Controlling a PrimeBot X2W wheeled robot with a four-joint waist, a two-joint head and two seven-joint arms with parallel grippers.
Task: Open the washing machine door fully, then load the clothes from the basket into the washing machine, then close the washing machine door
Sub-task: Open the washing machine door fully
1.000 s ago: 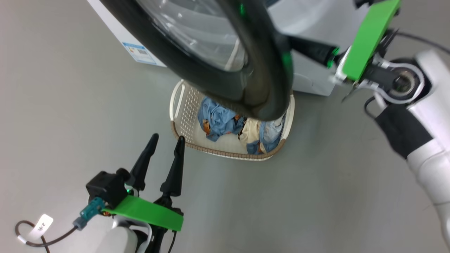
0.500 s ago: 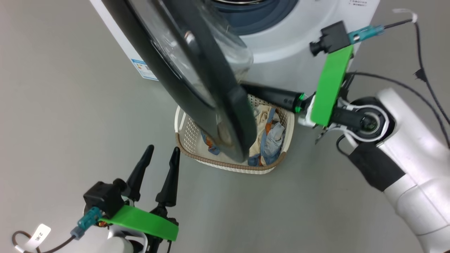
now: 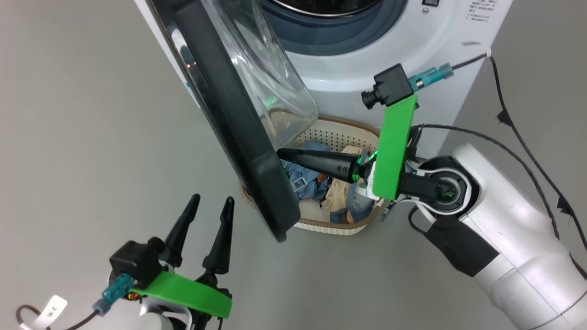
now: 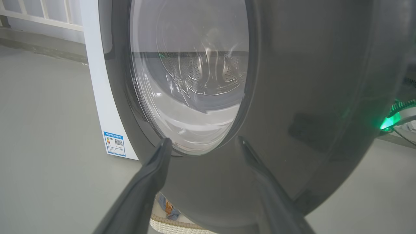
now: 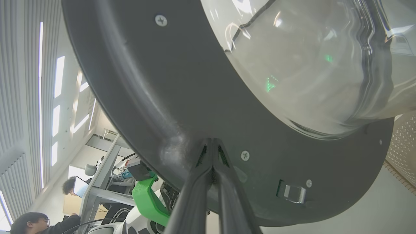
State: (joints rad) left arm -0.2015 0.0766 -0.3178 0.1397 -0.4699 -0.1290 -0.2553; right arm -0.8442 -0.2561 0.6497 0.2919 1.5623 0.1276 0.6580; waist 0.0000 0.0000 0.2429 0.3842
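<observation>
Glossy black washing machine door stands half open above the basket. The closed right gripper, tips against its inner face, could slip off the slick plastic. The left gripper hangs open.

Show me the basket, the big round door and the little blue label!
basket point(image 3: 335, 226): head view, on its front rim.
washing machine door point(image 3: 231, 123): head view, on its black rim.
blue label point(image 4: 114, 143): left wrist view, on the label's middle.
</observation>
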